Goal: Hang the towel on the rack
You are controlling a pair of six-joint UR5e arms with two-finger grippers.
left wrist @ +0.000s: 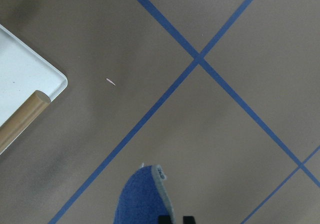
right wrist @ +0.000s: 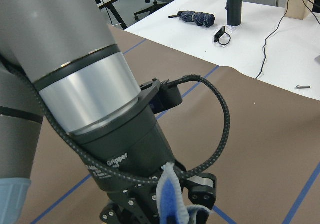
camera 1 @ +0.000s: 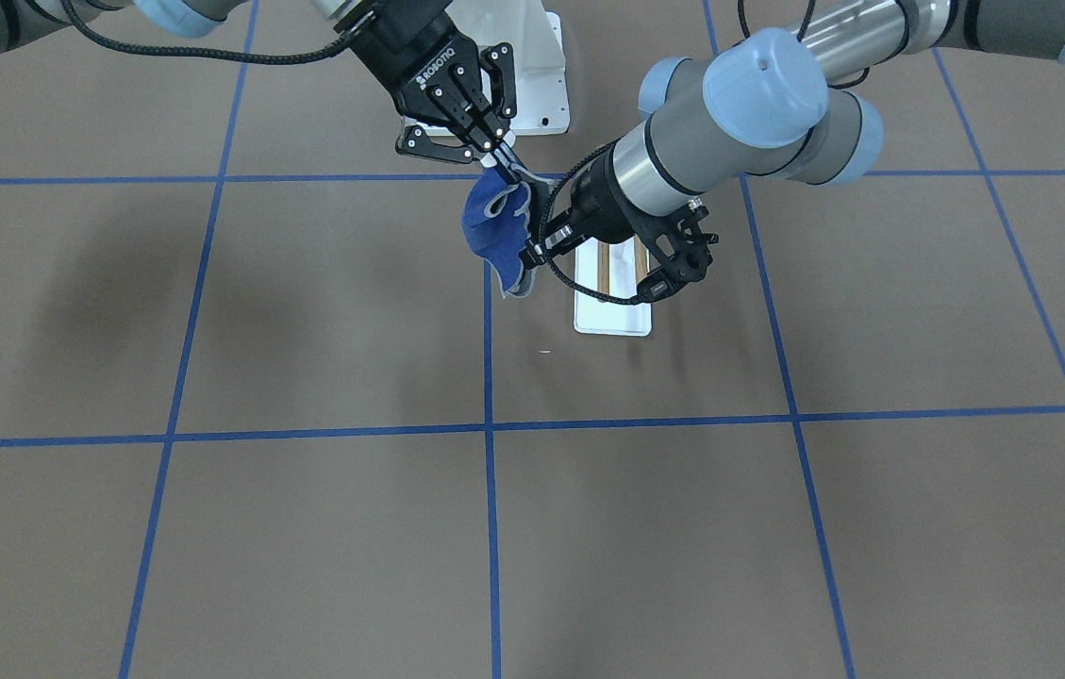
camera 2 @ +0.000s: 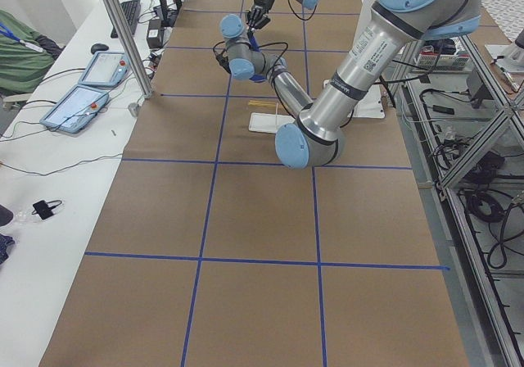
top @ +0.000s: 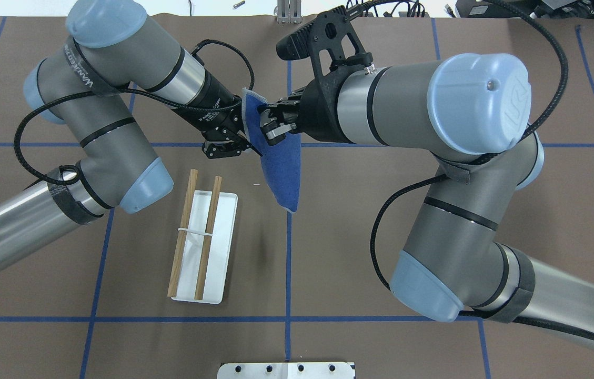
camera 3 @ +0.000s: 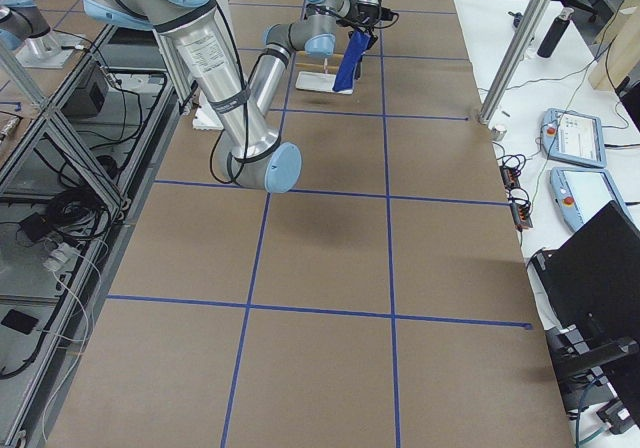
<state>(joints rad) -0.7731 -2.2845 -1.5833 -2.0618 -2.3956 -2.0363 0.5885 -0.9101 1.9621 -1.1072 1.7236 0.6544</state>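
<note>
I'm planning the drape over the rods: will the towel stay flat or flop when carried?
Probably floppy: the towel sags in a limp pointed fold below the left gripper and right gripper. Likely light, since pinches at one edge seem to carry it.

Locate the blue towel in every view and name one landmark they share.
Exterior front-facing: towel upper centre, just left of the rack.
Overhead exterior: upper centre, right of the rack.
Exterior left: far top, mostly hidden behind the left arm.
Exterior right: top centre, hanging.
Left wrist: bottom edge.
Right wrist: bottom centre.
Shared landmark: the rack, missing only from the right wrist view.
</note>
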